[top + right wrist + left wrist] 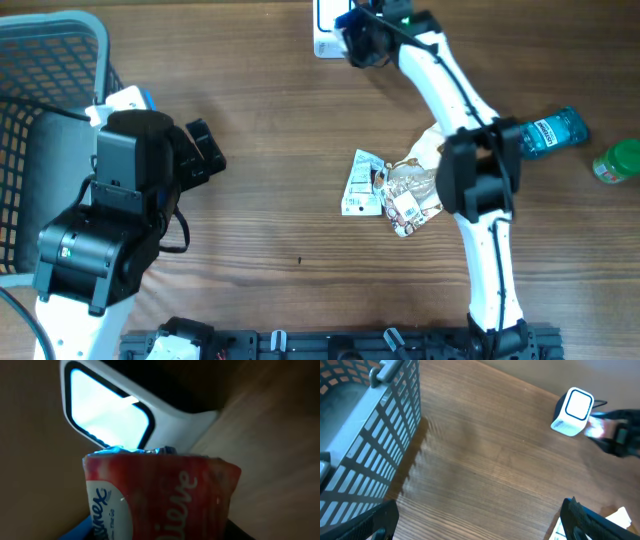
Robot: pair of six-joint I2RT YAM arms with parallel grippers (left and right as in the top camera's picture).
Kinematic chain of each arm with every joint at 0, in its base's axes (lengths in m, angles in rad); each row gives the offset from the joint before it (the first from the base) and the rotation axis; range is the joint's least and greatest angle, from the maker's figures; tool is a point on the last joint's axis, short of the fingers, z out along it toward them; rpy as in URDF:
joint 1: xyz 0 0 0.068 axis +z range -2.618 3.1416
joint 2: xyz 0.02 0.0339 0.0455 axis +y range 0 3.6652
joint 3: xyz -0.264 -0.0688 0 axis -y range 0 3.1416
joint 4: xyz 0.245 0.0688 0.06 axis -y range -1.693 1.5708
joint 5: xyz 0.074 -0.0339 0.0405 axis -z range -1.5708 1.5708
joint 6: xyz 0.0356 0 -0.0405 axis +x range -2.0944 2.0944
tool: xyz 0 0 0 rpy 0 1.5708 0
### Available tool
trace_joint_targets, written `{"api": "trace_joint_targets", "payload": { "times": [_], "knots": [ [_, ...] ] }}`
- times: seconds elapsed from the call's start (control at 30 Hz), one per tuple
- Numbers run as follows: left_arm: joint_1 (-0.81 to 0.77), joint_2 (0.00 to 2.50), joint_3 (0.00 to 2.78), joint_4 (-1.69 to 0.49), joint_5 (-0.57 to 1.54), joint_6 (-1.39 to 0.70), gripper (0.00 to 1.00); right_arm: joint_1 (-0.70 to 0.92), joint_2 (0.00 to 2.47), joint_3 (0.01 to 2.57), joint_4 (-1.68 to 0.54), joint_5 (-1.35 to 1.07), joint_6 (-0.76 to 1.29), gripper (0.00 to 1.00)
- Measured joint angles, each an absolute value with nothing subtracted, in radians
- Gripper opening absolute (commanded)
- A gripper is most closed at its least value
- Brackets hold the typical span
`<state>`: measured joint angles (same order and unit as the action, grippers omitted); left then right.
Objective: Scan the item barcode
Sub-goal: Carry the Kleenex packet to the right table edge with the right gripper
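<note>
The item is a red Kleenex tissue pack (pixel 160 500), and it fills the lower part of the right wrist view. My right gripper (pixel 358 38) has it between its fingers at the far middle of the table. The pack's top end sits just in front of the lit window of the white scanner (pixel 107 417), which also shows as the scanner (pixel 325 30) from above and the scanner (pixel 574 410) in the left wrist view. No barcode shows on the pack's visible face. My left gripper (pixel 205 150) hangs open over bare wood next to the basket, and its fingers (pixel 580 520) hold nothing.
A grey plastic basket (pixel 40 60) stands at the far left, close beside my left arm. A heap of snack packets (pixel 395 190) lies mid-table under the right arm. A blue bottle (pixel 550 130) and a green container (pixel 620 160) lie at the right edge.
</note>
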<state>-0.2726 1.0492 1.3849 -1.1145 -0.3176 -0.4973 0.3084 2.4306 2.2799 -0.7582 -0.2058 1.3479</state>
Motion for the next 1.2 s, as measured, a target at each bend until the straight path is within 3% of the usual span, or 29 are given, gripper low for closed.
{"api": "trace_joint_targets", "payload": {
  "times": [0.27, 0.5, 0.57, 0.6, 0.67, 0.87, 0.93, 1.2],
  "knots": [
    [-0.273, 1.049, 1.385, -1.115, -0.318, -0.497, 1.0, 0.276, 2.094, 2.296, -1.2, 0.216, 1.197, 0.73],
    [-0.273, 1.049, 1.385, -1.115, -0.318, -0.497, 1.0, 0.096, 2.054, 2.292, -1.483, 0.416, 1.191, 0.72],
    [-0.273, 1.049, 1.385, -1.115, -0.318, -0.497, 1.0, 0.019, 2.057, 2.258, -1.494, 0.451, 1.192, 0.68],
    [-0.273, 1.049, 1.385, -1.115, -0.318, -0.497, 1.0, -0.008, 2.059, 2.246, -1.492, 0.459, 1.192, 0.59],
    [-0.273, 1.049, 1.385, -1.115, -0.318, -0.497, 1.0, -0.098, 2.061, 2.197, -1.474, 0.487, 1.183, 0.57],
    [-0.273, 1.049, 1.385, -1.115, -0.318, -0.497, 1.0, -0.223, 2.063, 2.09, -1.403, 0.494, 1.104, 0.81],
    [-0.273, 1.049, 1.385, -1.115, -0.318, -0.497, 1.0, -0.224, 2.064, 2.083, -1.372, 0.467, 1.055, 1.0],
    [-0.273, 1.049, 1.385, -1.115, -0.318, -0.497, 1.0, -0.056, 2.064, 2.08, -1.436, 0.378, 0.981, 1.0]
  ]
}}
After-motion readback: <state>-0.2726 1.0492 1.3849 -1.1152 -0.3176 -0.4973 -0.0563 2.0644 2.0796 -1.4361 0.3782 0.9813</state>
